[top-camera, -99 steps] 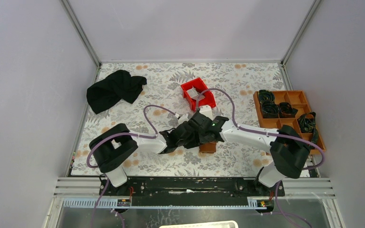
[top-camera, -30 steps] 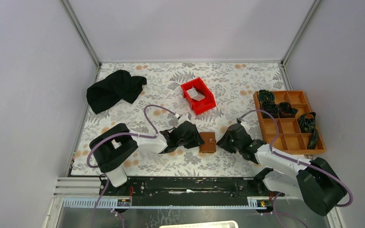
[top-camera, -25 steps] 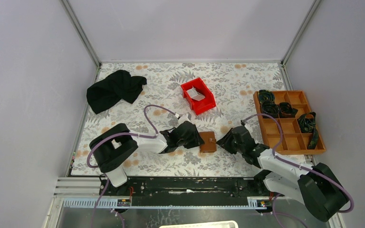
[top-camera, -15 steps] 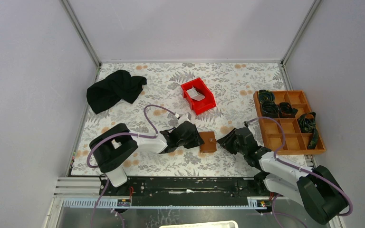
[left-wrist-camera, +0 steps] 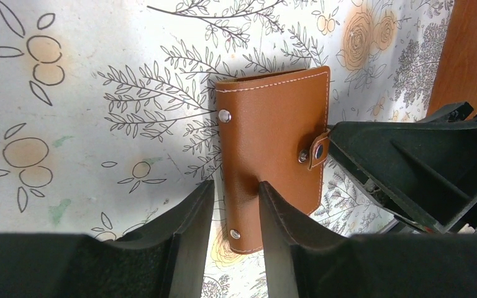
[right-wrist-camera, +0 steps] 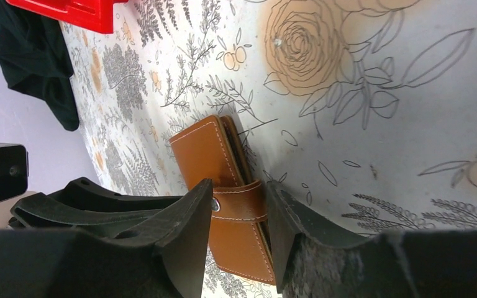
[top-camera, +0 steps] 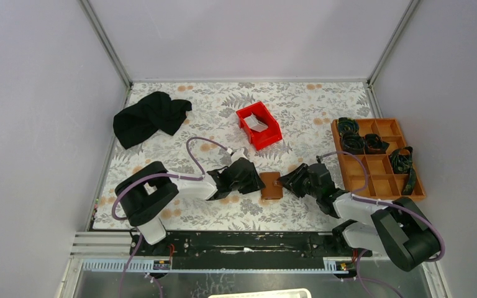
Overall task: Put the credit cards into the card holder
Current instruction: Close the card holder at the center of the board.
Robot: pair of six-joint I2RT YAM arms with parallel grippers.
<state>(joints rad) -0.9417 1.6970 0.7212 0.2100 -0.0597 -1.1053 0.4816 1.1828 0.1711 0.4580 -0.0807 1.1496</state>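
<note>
The card holder (top-camera: pixel 271 185) lies shut and flat on the floral table (top-camera: pixel 211 99) near the front edge. Its tab clasp (left-wrist-camera: pixel 318 149) is unsnapped and lies loose over the side at its 3 o'clock. The credit cards (top-camera: pixel 258 123) are taken to be the pale slips in the red bin (top-camera: pixel 272 138), at 12 o'clock from the holder and well apart from it; none is held.

The left gripper (left-wrist-camera: pixel 235 189) is set at the holder's 9 o'clock with jaws apart, straddling the riveted edge. One finger (left-wrist-camera: pixel 282 230) is over the leather and the other over the table; whether pressure is applied cannot be told. The right gripper (right-wrist-camera: pixel 239 186) is placed at 3 o'clock, jaws apart on either side of the tab and not closed on it.

The step in hand is judged to be opening the cover. Only the cover should be pinched, close to the stud, with the back beneath left out of the grip; otherwise the whole holder is likely to be lifted. The pull is best directed upward and toward 9 o'clock as a peel, while the leather is pinned down at 9 o'clock. Once the cover is lifted, room should be made at 9 o'clock, since the cover probably swings that way.
</note>
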